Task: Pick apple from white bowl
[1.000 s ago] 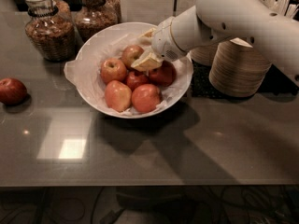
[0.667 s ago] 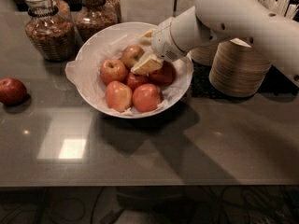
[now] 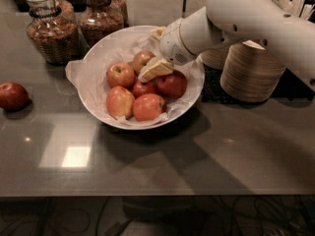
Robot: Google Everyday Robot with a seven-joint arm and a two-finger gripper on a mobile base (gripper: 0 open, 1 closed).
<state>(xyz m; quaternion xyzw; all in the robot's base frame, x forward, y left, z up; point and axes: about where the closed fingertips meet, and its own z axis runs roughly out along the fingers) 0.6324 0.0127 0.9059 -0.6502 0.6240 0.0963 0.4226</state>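
Centrally, the gripper [image 3: 155,69] hangs low among apples [image 3: 147,107] in the white bowl [image 3: 93,95].
Pale wedge-shaped gripper, grip state indiscernible; apples round, glossy red-yellow; bowl wide, shallow, lined with crinkled paper, on a smooth grey counter [image 3: 221,146].

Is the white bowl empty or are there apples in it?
Not empty: the white bowl holds six apples, and the gripper sits among them near the bowl's middle.
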